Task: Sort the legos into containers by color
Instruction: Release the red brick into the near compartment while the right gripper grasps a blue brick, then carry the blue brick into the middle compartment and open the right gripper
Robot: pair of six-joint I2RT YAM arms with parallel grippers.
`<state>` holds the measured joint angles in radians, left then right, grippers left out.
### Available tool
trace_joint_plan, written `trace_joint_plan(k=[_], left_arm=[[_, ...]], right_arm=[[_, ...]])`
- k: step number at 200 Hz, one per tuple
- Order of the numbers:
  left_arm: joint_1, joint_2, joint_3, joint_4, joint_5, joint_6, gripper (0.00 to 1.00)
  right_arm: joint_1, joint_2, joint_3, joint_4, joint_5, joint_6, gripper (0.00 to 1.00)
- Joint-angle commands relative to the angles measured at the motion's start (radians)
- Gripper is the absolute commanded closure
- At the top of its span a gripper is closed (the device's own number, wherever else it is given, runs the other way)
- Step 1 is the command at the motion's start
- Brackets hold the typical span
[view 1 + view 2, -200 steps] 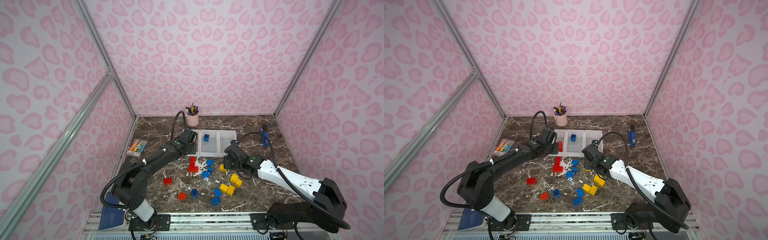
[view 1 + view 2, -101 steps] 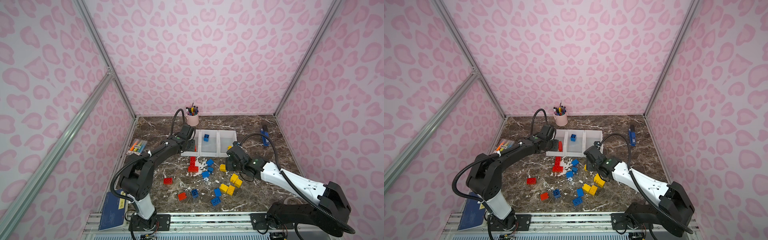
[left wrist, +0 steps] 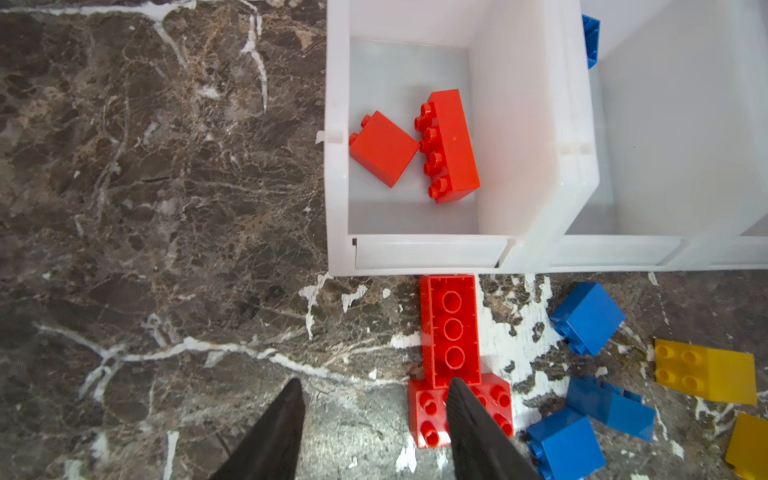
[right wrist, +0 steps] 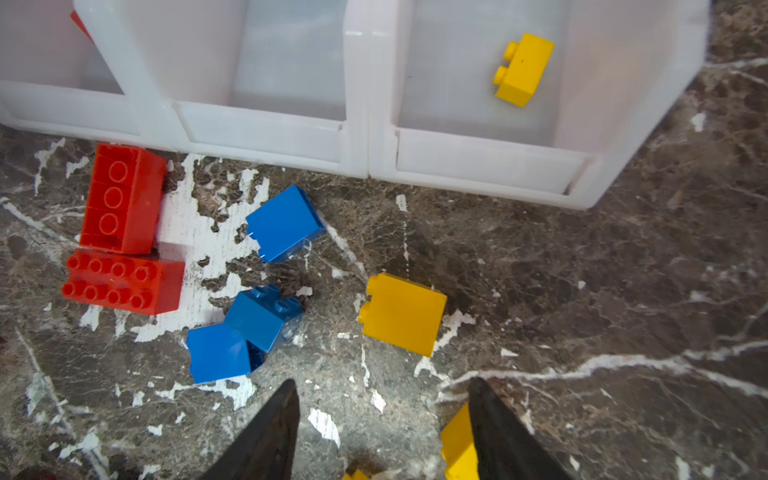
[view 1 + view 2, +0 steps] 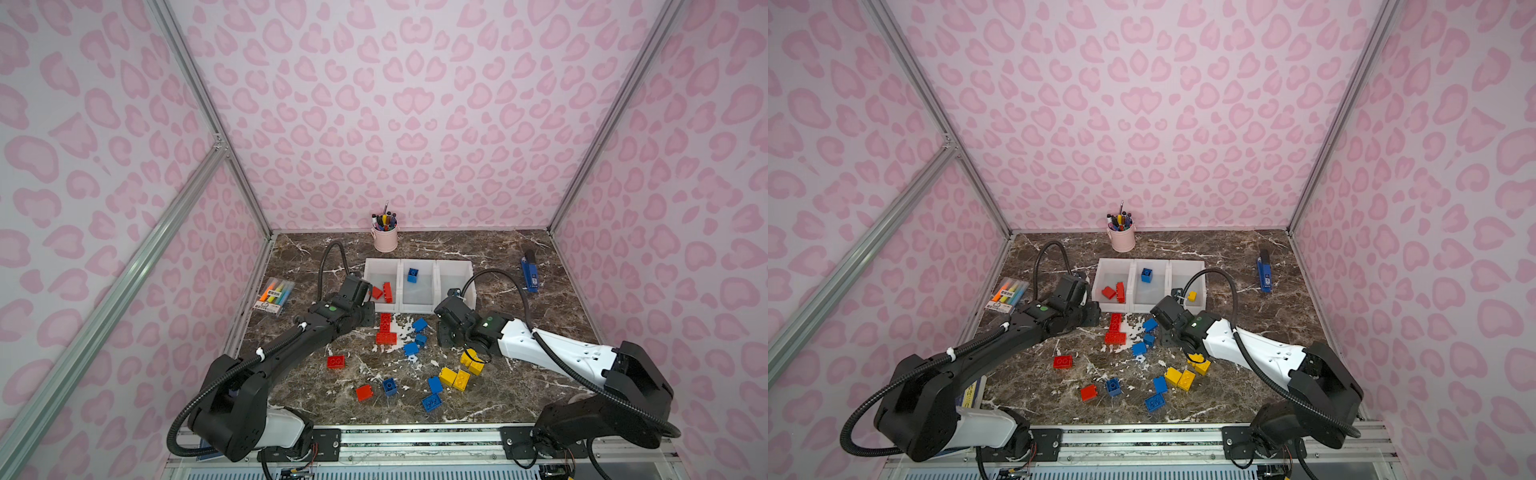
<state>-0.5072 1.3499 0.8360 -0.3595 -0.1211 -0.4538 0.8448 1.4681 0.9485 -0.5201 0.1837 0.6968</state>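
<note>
- left gripper (image 3: 374, 386) hangs low just in front of the left bin (image 3: 336, 187), jaws moderately apart, nothing between them
- one of its fingers overlaps a studs-up red 2x4 brick (image 3: 428, 419) on the marble table (image 3: 166, 208)
- left bin holds two reds lying on their sides and touching: a square red brick (image 3: 382, 149) and an oblong red brick (image 3: 449, 145)
- an upturned red brick (image 3: 451, 328) lies underside up, one end against that bin's front lip
- middle bin (image 5: 417, 297) holds one blue brick (image 5: 412, 275)
- right bin (image 4: 478, 166) holds one small yellow brick (image 4: 523, 68)
- right gripper (image 4: 382, 384) sits low in front of the right bin, jaws apart, gripping nothing
- a yellow lego (image 4: 457, 449) sits right by one finger, can't tell if touching
- loose ahead of it: a square yellow brick (image 4: 401, 313) and three blue legos (image 4: 284, 222) close together
- more legos scattered toward the arm bases: a yellow cluster (image 5: 453, 376), a lone red 2x4 (image 5: 336, 361), a few blues and one more red
- off to the sides: pink pen cup (image 5: 385, 241), highlighter pack (image 5: 274, 295), blue stapler (image 5: 529, 274)
</note>
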Motion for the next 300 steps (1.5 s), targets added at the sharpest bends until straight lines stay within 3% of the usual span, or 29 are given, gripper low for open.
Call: trace_joint_plan(k=[1,55,162,254,300], left_arm=[[-0.002,-0.058,-0.063,0.019,-0.014,-0.065,0.42],[-0.020,-0.154,-0.155,0.011,-0.026,-0.111,0.42],[-0.067,-0.170,-0.166,-0.008,-0.035,-0.118,0.41],[-0.091,-0.170,-0.172,-0.008,-0.047,-0.128,0.40],[-0.094,-0.175,-0.175,-0.008,-0.052,-0.131,0.40]], right_arm=[[0.015,0.050,0.029,0.035,-0.020,-0.006,0.35],[0.063,0.177,0.118,0.049,-0.029,0.014,0.35],[0.088,0.346,0.207,0.006,0.038,0.124,0.39],[0.083,0.344,0.166,0.031,0.039,0.152,0.63],[0.082,0.329,0.159,0.024,0.041,0.149,0.68]])
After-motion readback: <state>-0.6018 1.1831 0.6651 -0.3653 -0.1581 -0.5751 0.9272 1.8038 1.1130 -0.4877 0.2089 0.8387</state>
